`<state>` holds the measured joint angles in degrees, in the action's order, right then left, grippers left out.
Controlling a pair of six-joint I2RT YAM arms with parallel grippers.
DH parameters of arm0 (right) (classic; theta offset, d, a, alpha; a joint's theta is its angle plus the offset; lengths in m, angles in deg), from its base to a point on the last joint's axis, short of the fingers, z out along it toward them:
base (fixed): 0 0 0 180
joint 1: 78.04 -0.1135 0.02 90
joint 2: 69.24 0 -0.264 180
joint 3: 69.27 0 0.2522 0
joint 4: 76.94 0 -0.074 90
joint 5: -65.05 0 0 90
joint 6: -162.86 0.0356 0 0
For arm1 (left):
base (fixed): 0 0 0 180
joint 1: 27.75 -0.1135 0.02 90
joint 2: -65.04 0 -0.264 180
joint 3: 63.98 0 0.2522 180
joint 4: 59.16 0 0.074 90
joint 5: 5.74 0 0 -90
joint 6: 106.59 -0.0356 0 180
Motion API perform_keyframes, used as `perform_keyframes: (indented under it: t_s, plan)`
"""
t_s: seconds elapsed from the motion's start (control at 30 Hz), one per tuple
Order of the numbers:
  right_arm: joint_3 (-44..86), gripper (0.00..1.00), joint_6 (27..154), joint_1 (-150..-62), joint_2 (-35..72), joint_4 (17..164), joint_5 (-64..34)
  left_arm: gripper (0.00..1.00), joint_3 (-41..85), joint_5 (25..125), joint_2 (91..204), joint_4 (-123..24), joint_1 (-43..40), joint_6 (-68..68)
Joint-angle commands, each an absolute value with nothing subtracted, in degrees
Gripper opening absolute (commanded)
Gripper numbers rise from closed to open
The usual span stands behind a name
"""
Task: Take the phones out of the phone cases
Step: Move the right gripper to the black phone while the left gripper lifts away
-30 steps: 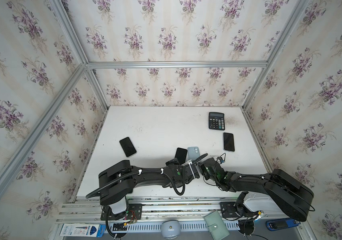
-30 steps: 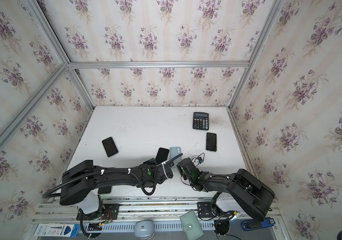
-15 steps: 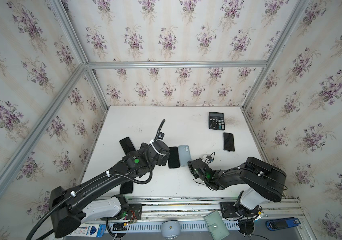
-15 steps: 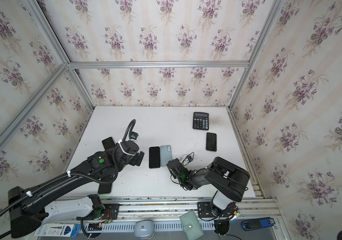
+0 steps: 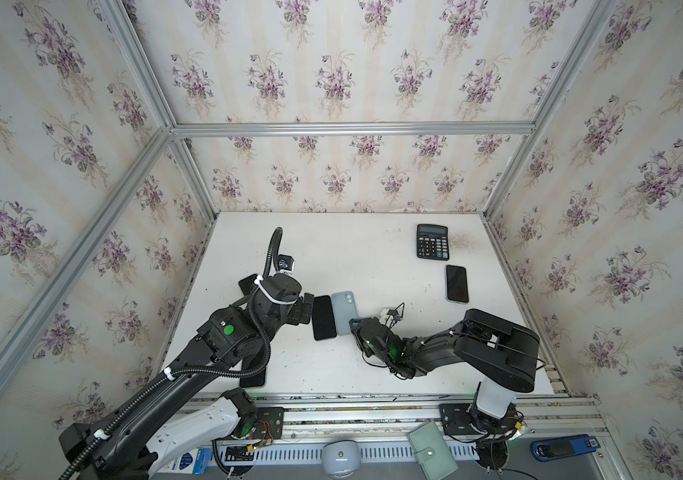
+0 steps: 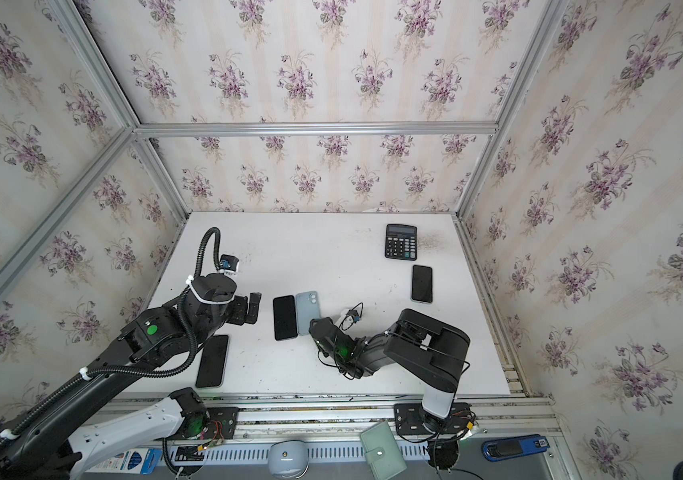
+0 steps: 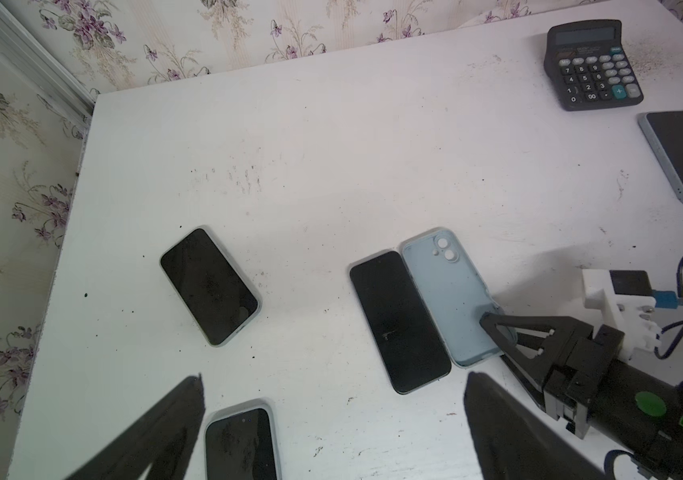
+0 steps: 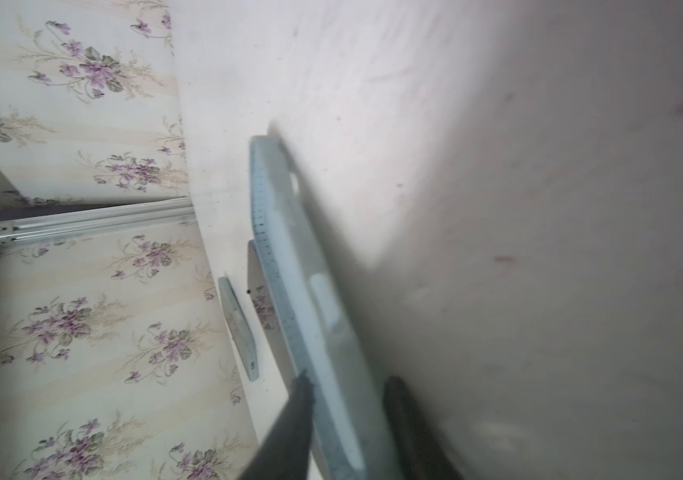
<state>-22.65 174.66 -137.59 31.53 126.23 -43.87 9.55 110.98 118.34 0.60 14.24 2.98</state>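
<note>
The phone lies bare, screen up, just beside the case, their long sides parallel. The left gripper, wide open and empty, sits on the phone's far side from the case (so it is nearer). The right gripper straddles the case's end opposite the camera hole, jaws partly apart; whether they pinch it I cannot tell.

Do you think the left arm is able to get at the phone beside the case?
Probably yes: the left gripper stands open beside that phone, with nothing between them; the right gripper is over at the case.
</note>
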Motion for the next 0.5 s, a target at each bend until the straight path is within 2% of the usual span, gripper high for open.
perform_keyframes:
  t_s: [0.0, 0.07, 0.13, 0.17, 0.33, 0.47]
  plan:
    - [-21.55, 0.53, 173.29, -137.89, 29.83, 113.87, -41.8, 1.0, 10.82, 109.91, 117.95, 1.78, 13.91, 3.62]
    - [-20.3, 0.63, 171.87, -137.89, 27.4, 108.84, -41.1, 1.0, 11.83, 109.46, 117.95, 1.96, 13.82, 3.61]
    - [-19.98, 0.78, 171.58, -137.89, 24.57, 104.11, -40.79, 1.0, 13.06, 109.16, 118.32, 2.14, 13.73, 3.57]
    - [-19.98, 0.99, 171.61, -137.85, 22.94, 102.02, -40.48, 1.0, 13.74, 108.97, 118.68, 2.28, 13.66, 3.58]
    - [-19.87, 1.0, 171.78, -137.8, 13.25, 88.48, -42.7, 1.0, 17.18, 108.11, 120.61, 2.5, 13.57, 3.69]
    - [-17.5, 1.0, 164.9, -135.97, 3.89, 75.34, -44.46, 1.0, 20.8, 106.14, 122.15, 2.41, 13.55, 3.98]
